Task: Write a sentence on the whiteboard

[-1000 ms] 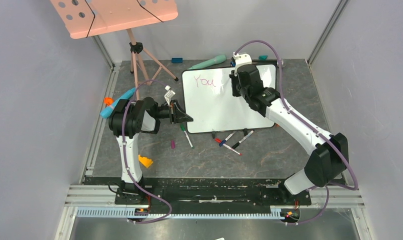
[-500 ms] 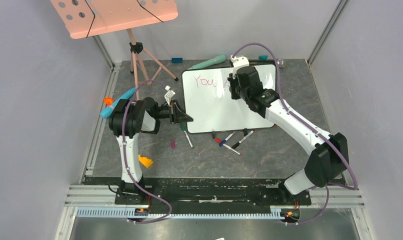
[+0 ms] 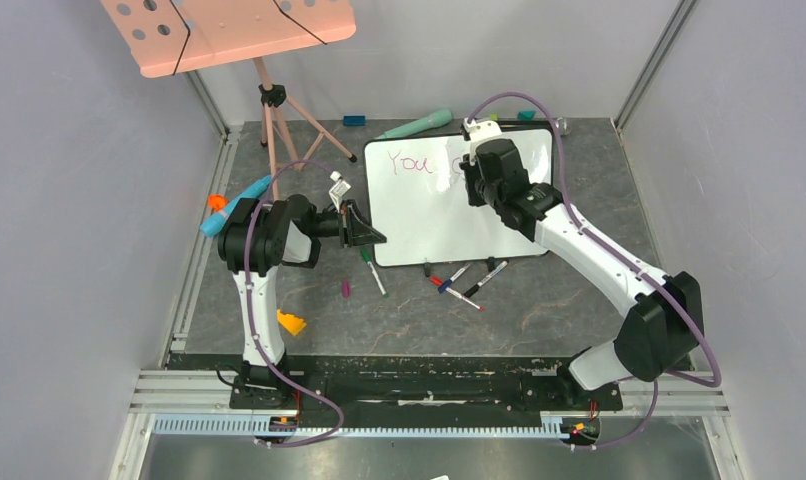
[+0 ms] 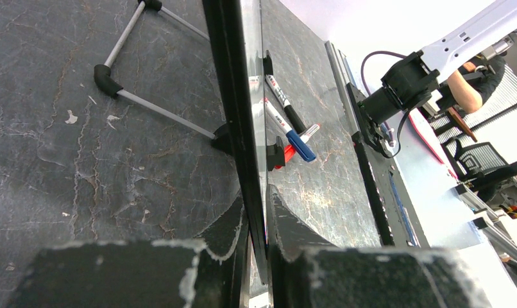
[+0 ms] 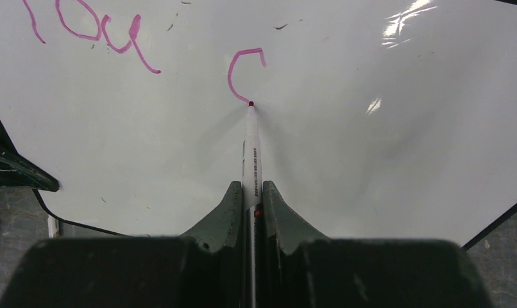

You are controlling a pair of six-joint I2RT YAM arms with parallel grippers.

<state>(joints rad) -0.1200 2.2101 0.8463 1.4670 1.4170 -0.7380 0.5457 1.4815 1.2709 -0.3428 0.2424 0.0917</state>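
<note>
The whiteboard [image 3: 434, 215] lies at the back middle of the table. The sentence reads "You" [image 3: 411, 161] in magenta at the top left, also in the right wrist view [image 5: 95, 29], with a fresh "c" stroke [image 5: 240, 70] beside it. My right gripper [image 3: 476, 168] is shut on a white marker [image 5: 251, 154], its tip touching the board at the bottom of the "c". My left gripper [image 3: 377, 237] is shut on the whiteboard's left edge [image 4: 243, 128], which runs edge-on between the fingers [image 4: 288, 221].
Several markers [image 3: 466, 283] lie loose in front of the board, one green-capped [image 3: 372, 268]. A pink perforated board on a tripod [image 3: 229, 30] stands at the back left. A teal tool [image 3: 417, 124] lies behind the board, another teal item [image 3: 234, 205] and an orange piece [image 3: 291, 323] at left.
My right gripper has moved a little toward the front of the board, beside "You", with the marker. My left arm has not moved.
</note>
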